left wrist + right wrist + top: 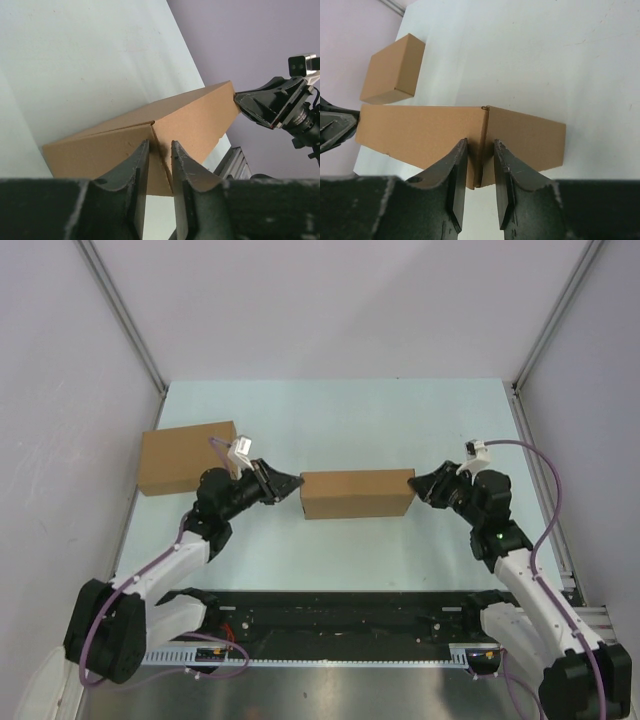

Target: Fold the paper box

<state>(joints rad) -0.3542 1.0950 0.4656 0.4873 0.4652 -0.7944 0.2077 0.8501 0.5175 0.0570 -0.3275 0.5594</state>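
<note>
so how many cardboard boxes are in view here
2. The paper box is in the middle, between the left claw and the right claw. The plain box lies at the far left. None looks hidden.

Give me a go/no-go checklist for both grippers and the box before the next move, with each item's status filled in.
1. Left gripper at the left end of the paper box: ok.
2. Right gripper at the right end: ok.
3. Firm grip on either end: cannot tell. A box edge lies between each pair of fingers, but contact is unclear.
4. Paper box closed up: top and side faces ok; the ends cannot be judged.
5. Second box apart from the paper box: ok, though the left wrist is close beside it.
6. Table beyond the paper box bare: ok.
</note>
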